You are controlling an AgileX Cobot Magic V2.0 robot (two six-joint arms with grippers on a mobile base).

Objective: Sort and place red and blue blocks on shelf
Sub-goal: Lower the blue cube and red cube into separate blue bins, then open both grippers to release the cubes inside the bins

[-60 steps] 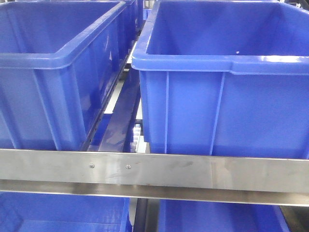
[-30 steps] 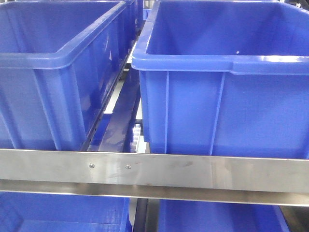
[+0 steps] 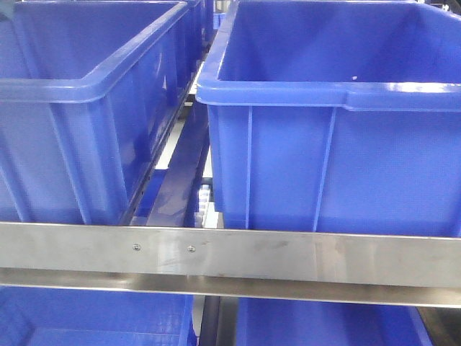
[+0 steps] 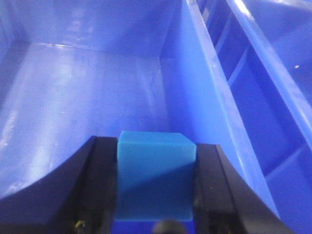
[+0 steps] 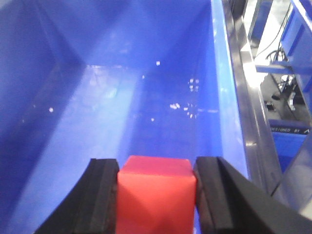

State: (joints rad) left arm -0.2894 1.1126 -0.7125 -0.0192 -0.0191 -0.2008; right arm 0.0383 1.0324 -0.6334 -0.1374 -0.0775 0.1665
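My left gripper is shut on the light blue block and holds it above the floor of a dark-blue bin. My right gripper is shut on the red block and holds it above the floor of another dark-blue bin. In the front view the shelf shows as a silver front rail with white rollers behind it. Only a bit of the left gripper or its block shows in the front view, at the top left corner.
Two large dark-blue bins stand side by side on the shelf, the left bin and the right bin, with a narrow gap between them. More blue bins sit on the level below. A steel rail runs right of the right bin.
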